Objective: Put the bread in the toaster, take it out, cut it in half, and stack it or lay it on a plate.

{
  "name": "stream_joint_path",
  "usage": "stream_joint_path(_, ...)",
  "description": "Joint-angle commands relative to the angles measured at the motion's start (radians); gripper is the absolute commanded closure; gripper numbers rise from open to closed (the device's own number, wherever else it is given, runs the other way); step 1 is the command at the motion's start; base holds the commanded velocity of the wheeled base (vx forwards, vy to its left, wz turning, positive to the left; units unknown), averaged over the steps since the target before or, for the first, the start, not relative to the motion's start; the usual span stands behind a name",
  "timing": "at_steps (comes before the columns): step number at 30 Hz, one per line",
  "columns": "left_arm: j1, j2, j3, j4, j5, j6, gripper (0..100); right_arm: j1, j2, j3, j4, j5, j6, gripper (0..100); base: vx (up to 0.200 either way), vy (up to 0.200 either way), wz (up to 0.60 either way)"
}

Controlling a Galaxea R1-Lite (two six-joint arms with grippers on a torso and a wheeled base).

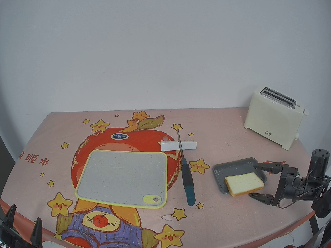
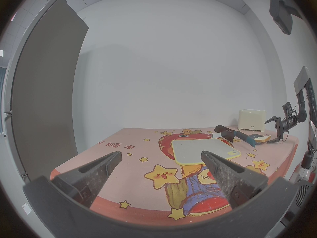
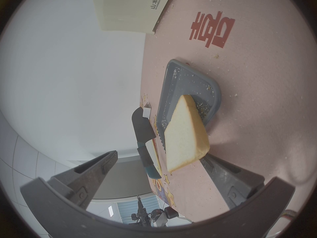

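Bread [image 1: 244, 184] overhanging plate [image 1: 224, 168] rim; right tool [image 1: 253, 181] spread.

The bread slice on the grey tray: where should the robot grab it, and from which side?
Probably its end nearest the right hand, approached from the robot's right. The bread slice leans on the tray rim, so that end is raised and free, and the open hand's fingers straddle it.
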Motion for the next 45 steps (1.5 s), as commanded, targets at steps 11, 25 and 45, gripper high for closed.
stream_joint_path(11,0.0,-0.013,0.018,-0.001,0.0,0.0,0,-0.006,0.023,-0.003,-0.002,0.0,0.001,0,0.0,0.0,0.0)
stream_joint_path(25,0.0,-0.013,0.018,-0.001,0.0,0.0,0,0.001,0.084,0.004,-0.001,0.002,0.0,100,0.0,0.0,0.0)
stream_joint_path(45,0.0,-0.013,0.018,-0.001,0.0,0.0,0,-0.001,0.079,0.008,-0.002,0.004,-0.002,100,0.0,0.0,0.0)
